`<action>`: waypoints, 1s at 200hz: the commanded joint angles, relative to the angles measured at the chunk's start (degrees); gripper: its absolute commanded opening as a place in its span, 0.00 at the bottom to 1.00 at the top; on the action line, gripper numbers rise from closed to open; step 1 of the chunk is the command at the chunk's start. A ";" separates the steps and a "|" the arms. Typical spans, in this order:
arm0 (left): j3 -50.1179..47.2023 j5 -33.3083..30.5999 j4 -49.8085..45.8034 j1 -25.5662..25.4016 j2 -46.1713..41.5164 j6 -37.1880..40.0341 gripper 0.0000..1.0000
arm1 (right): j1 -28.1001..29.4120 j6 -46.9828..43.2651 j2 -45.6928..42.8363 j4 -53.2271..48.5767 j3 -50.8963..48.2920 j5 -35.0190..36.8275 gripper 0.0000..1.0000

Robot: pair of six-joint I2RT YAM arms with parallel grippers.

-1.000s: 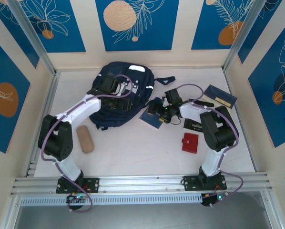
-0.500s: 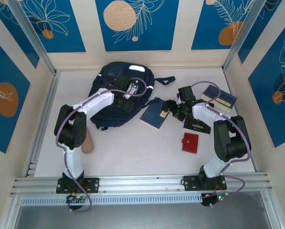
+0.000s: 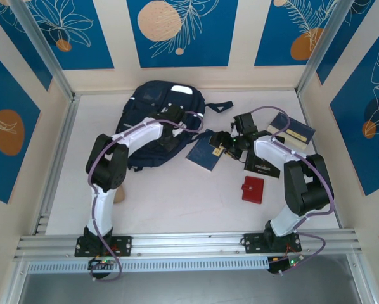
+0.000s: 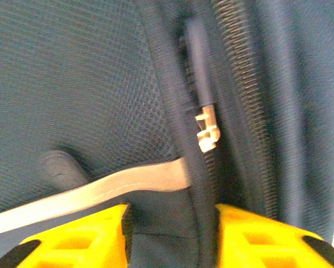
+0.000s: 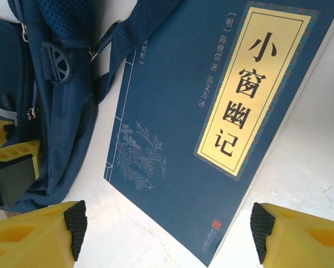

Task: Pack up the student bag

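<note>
The student bag, dark navy with thin white stripes, lies at the back left of the table. My left gripper is down on its right side. In the left wrist view its yellow fingers stand on both sides of a fold of bag fabric beside the zipper, with a metal zipper pull just above; the fold fills the gap between the pads. My right gripper hangs open over a flat navy book with a gold label, the bag's edge to its left.
A second navy booklet lies at the back right, a black flat item and a red wallet nearer. A tan case sits partly behind the left arm. A bag strap trails toward the right arm.
My left arm has swung right across the bag and its jaws have narrowed onto the fabric. My right gripper drew back a little to the right off the book and stays open.
</note>
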 commanded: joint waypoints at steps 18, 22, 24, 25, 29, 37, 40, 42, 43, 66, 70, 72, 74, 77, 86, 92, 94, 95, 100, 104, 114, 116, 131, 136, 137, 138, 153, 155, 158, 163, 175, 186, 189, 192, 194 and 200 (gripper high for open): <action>2.43 0.92 -0.48 -0.50 1.38 1.55 0.15 | -0.02 0.45 -0.81 -2.12 1.02 1.45 0.79; 2.45 1.21 -0.42 -0.71 1.23 1.59 0.13 | -0.14 0.48 -1.01 -2.23 0.96 1.78 0.79; 2.52 1.32 -0.35 -0.75 1.10 1.71 0.12 | -0.17 0.48 -1.12 -2.23 0.92 1.89 0.79; 2.48 1.38 -0.29 -0.83 1.02 1.76 0.11 | -0.23 0.52 -1.15 -2.23 0.87 1.92 0.79; 2.49 1.71 -0.16 -1.02 0.75 1.90 0.10 | -0.28 0.52 -1.31 -2.23 0.76 2.15 0.79; 2.54 2.66 0.12 -1.31 0.15 2.17 0.07 | -0.60 0.63 -1.67 -2.23 0.57 2.51 0.79; 2.58 3.18 0.24 -1.42 -0.10 2.24 0.06 | -0.72 0.61 -1.80 -2.23 0.44 2.56 0.79; 2.55 3.53 0.23 -1.52 -0.22 2.29 0.06 | -0.84 0.60 -1.87 -2.19 0.38 2.68 0.79; 2.59 3.67 0.22 -1.57 -0.30 2.27 0.06 | -0.92 0.63 -1.88 -2.21 0.34 2.71 0.79; 2.59 8.38 1.10 -3.07 -2.26 2.67 0.00 | -2.40 0.75 -2.59 -2.19 -0.39 2.82 0.79; 2.56 9.38 1.23 -3.32 -2.64 2.65 0.00 | -2.65 0.72 -2.72 -2.21 -0.53 2.81 0.79; 2.54 9.87 1.33 -3.47 -2.88 2.59 0.00 | -2.71 0.74 -2.76 -2.23 -0.57 2.74 0.79; 2.58 10.43 1.42 -3.53 -2.98 2.60 0.00 | -2.86 0.72 -2.81 -2.23 -0.64 2.72 0.79; 2.62 11.13 1.59 -3.80 -3.27 2.55 0.00 | -3.06 0.74 -2.84 -2.23 -0.74 2.74 0.79; 2.69 13.39 1.93 -4.42 -3.98 2.44 0.00 | -3.57 0.74 -3.16 -2.17 -1.10 2.66 0.79; 2.86 14.56 2.14 -4.75 -4.44 2.11 0.00 | -3.87 0.74 -3.33 -2.05 -1.26 2.49 0.79; 2.82 14.87 2.28 -4.90 -4.60 2.01 0.00 | -3.96 0.74 -3.37 -1.99 -1.34 2.40 0.78; 2.81 15.01 2.31 -4.93 -4.65 2.00 0.00 | -4.02 0.74 -3.42 -1.94 -1.40 2.35 0.78; 2.75 15.68 2.63 -5.17 -5.17 1.78 0.00 | -4.24 0.66 -3.53 -1.81 -1.54 2.08 0.78; 2.73 16.17 2.87 -5.37 -5.48 1.51 0.00 | -4.39 0.59 -3.63 -1.72 -1.67 1.90 0.78; 2.79 17.18 3.33 -5.65 -6.36 0.90 0.00 | -4.65 0.56 -3.68 -1.38 -1.93 1.30 0.78; 2.71 17.24 3.42 -5.65 -6.51 0.74 0.00 | -4.72 0.50 -3.72 -1.32 -2.02 1.16 0.78; 2.22 17.61 4.12 -5.83 -8.24 -0.20 0.00 | -5.02 0.57 -3.82 -0.49 -2.49 -0.32 0.78; 1.96 17.37 4.30 -5.89 -8.91 -0.36 0.00 | -5.12 0.57 -3.75 -0.12 -2.67 -0.96 0.77; 1.90 17.27 4.32 -5.86 -9.04 -0.37 0.00 | -5.13 0.52 -3.79 -0.04 -2.72 -1.13 0.77; 1.82 17.18 4.38 -5.84 -9.15 -0.43 0.00 | -5.22 0.55 -3.76 0.05 -2.75 -1.26 0.77; 0.43 15.06 4.86 -5.83 -11.50 -1.04 0.00 | -5.33 0.57 -3.61 1.32 -3.13 -3.30 0.77; 0.19 14.58 4.87 -5.85 -11.77 -1.12 0.00 | -5.31 0.50 -3.57 1.60 -3.20 -3.75 0.77; -0.16 14.04 5.02 -5.83 -12.24 -1.22 0.00 | -5.35 0.40 -3.44 1.96 -3.26 -4.48 0.77; -0.78 13.02 5.04 -5.83 -13.06 -1.42 0.00 | -5.31 0.22 -3.11 2.56 -3.22 -5.80 0.76; -2.00 10.46 5.15 -5.86 -14.87 -2.03 0.00 | -4.98 0.84 -2.09 3.90 -2.92 -8.53 0.76; -3.01 9.14 4.97 -5.89 -16.44 -2.53 0.00 | -4.08 1.72 -0.89 4.70 -2.40 -9.96 0.74; -3.23 8.88 4.95 -5.84 -16.88 -2.70 0.00 | -3.78 2.03 -0.58 4.85 -2.28 -9.99 0.73; -3.50 8.65 4.89 -5.90 -17.21 -2.89 0.00 | -3.46 2.39 -0.27 5.01 -2.19 -10.00 0.73; -3.65 8.52 4.88 -5.85 -17.49 -3.04 0.00 | -3.22 2.56 -0.17 5.09 -2.10 -9.97 0.73; -4.14 7.99 4.96 -5.80 -18.17 -3.54 0.00 | -2.56 3.27 0.49 5.23 -1.84 -9.49 0.72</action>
